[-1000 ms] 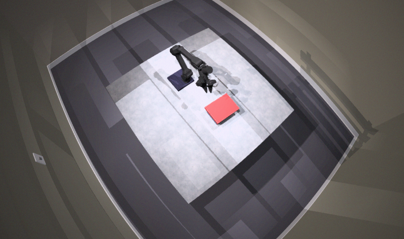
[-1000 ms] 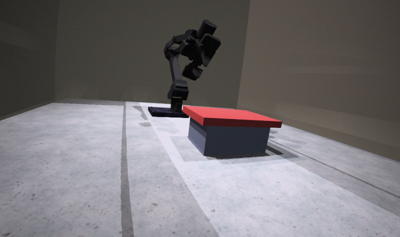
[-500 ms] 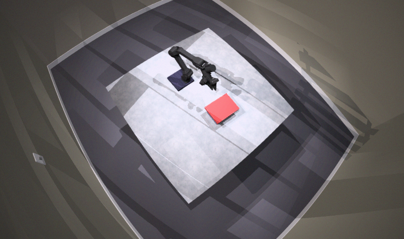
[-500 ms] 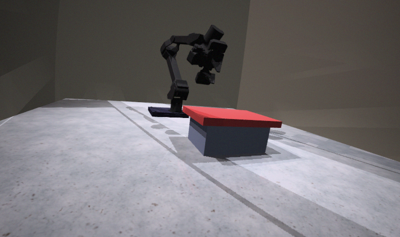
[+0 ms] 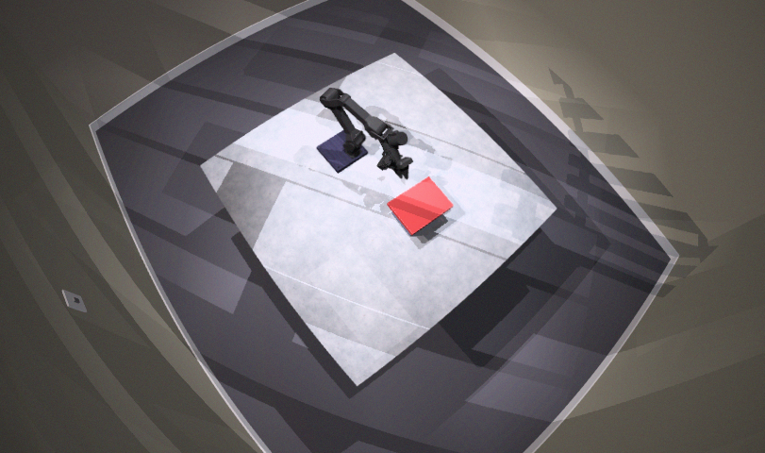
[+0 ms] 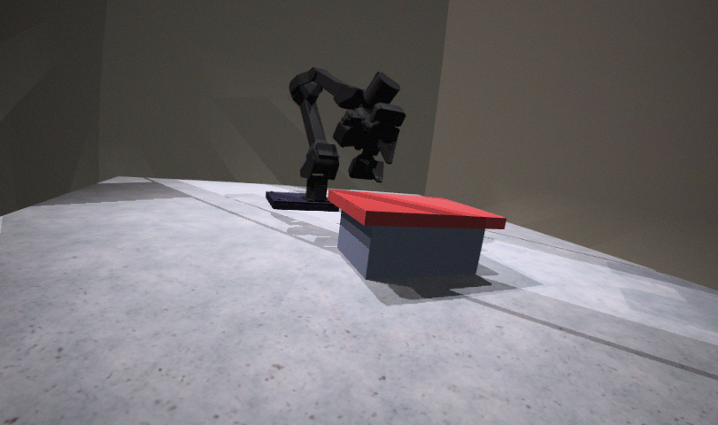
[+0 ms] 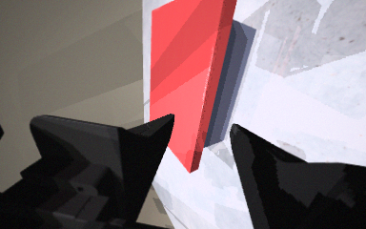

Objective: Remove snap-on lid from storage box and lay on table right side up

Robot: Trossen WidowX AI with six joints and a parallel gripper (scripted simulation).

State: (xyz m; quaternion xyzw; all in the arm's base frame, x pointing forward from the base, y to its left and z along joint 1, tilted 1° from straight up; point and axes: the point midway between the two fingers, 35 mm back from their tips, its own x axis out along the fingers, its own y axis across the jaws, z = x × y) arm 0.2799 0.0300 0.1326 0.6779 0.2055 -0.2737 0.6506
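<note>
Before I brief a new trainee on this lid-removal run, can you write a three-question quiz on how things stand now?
1. True or false: the flat red snap-on lid sits on the grey-blue storage box.
2. The black gripper is: A) shut on the lid, B) open, clear of the lid, C) resting on the table.
3. Fill in: the arm stands on a dark ____ plate.

Key: 1 true; 2 B; 3 base.
</note>
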